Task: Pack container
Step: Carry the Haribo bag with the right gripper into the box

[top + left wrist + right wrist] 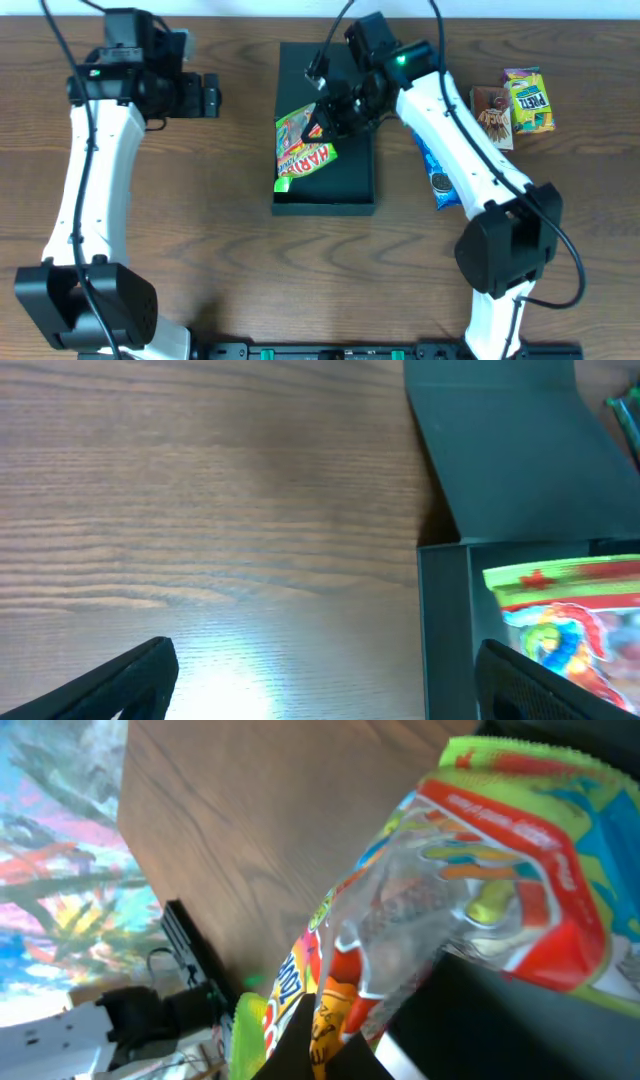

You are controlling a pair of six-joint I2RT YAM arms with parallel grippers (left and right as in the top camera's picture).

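The right gripper is clamped shut, apparently pinching a corner of the Haribo packet, which lies in the container at mid-table. The left gripper hangs spread wide over the wooden table, left of the container.

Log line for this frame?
left fingers: open, off container | right fingers: shut on gummy packet | gummy packet: over open container

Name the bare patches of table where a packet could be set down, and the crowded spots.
Free: the table between the left arm and the container, and the near strip in front of it. Crowded: right of the container, where the right arm, blue cookie packet, brown packet and green packet sit.
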